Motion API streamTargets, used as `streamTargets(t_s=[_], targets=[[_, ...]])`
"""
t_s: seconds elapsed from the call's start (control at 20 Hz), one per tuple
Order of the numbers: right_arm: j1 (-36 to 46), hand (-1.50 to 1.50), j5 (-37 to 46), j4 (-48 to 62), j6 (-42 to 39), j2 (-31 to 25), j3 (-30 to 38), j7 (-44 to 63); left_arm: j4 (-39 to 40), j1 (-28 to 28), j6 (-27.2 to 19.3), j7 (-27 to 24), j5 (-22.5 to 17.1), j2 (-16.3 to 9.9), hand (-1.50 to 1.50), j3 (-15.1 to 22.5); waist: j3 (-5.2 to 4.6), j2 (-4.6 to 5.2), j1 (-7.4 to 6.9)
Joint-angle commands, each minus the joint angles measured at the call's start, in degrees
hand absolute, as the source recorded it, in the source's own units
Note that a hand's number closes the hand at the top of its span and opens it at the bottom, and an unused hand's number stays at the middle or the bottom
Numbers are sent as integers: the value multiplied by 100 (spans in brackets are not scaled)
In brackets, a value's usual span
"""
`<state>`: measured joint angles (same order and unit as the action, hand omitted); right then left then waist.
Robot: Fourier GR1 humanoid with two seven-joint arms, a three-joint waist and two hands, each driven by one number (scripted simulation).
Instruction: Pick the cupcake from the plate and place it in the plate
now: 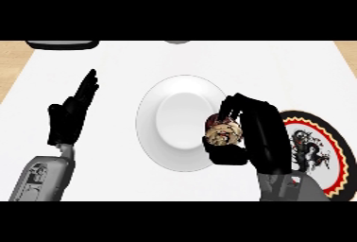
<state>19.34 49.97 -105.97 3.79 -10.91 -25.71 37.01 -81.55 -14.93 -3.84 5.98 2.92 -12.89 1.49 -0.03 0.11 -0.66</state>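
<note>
Left hand [70, 118]: I see it open, fingers straight, held above the white tabletop [111, 71]. White plate [164, 99]: centre. Cupcake [223, 133]: tan, swirled top, dark-red side; my right hand [259, 134] curls around it over the white plate's right rim. Patterned plate [327, 151]: far right.

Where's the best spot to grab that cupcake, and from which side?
Around its sides, coming from the right, as the right hand does now: fingers and thumb curl round the cupcake over the white plate's rim. It is small and roundish, so opposite sides suit a pinch.
</note>
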Motion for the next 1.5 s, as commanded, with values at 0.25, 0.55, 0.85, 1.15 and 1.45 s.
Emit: streamTargets(t_s=[0.25,0.55,0.85,1.15,1.45], targets=[[1287,150,754,2824,267,1053,-245,-95,326,-161,15,-131,129,79,0,-41,-1,24,-19],[2071,150,-203,4621,974,1086,-42,23,197,-173,34,-68,129,163,0,-27,4,39,-108],[2564,-150,-1669,5728,1987,1090,-381,-626,277,-161,284,-153,-24,27,0,-202,6,43,-148],[2421,-150,-2872,5472,2990,1091,-853,-1037,222,-198,180,-77,132,206,0,-46,9,47,-195],[1938,-150,-3200,4708,3700,1009,111,-1942,129,89,149,-113,120,138,0,-169,8,-1,56]])
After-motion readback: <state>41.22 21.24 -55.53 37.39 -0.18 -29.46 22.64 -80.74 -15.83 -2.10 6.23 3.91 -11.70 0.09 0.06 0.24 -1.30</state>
